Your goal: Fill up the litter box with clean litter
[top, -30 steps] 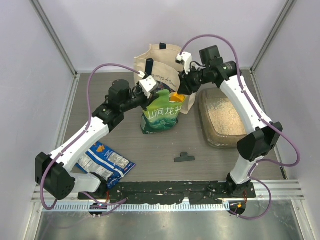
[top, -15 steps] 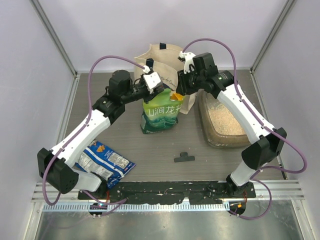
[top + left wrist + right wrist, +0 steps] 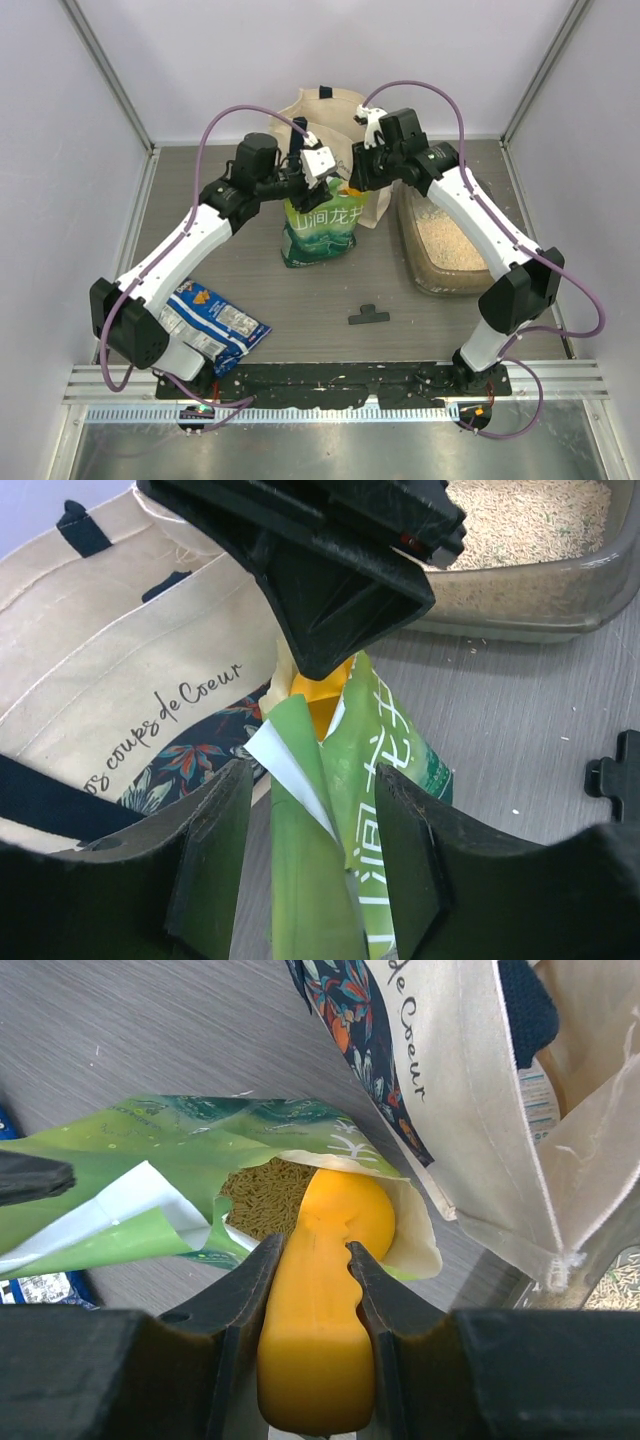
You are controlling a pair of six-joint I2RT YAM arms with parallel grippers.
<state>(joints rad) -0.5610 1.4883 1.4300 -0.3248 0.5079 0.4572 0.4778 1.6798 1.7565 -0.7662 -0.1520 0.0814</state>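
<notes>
The litter box [image 3: 412, 262] lies at the right with pale clean litter [image 3: 445, 235] in it; its rim [image 3: 560, 580] and the litter [image 3: 520, 520] also show in the left wrist view. A green-and-white pouch [image 3: 320, 228] stands in the middle. My right gripper [image 3: 312, 1250] is shut on a yellow scoop [image 3: 320, 1300], whose bowl sits in the pouch's open mouth over tan pellets [image 3: 265, 1195]. My left gripper [image 3: 312, 780] is open, its fingers on either side of the pouch's top flap [image 3: 330, 810] without pressing it. In the top view both grippers [image 3: 308, 188] [image 3: 352, 180] meet above the pouch.
A cream canvas tote bag [image 3: 325, 110] stands right behind the pouch and against the right gripper. A blue snack bag [image 3: 212, 325] lies at the front left. A small black clip [image 3: 368, 316] rests on the table in front of the pouch.
My left gripper has opened and let go of the pouch's top, and its arm has shifted right and back. The right gripper has stayed over the pouch mouth with the scoop.
</notes>
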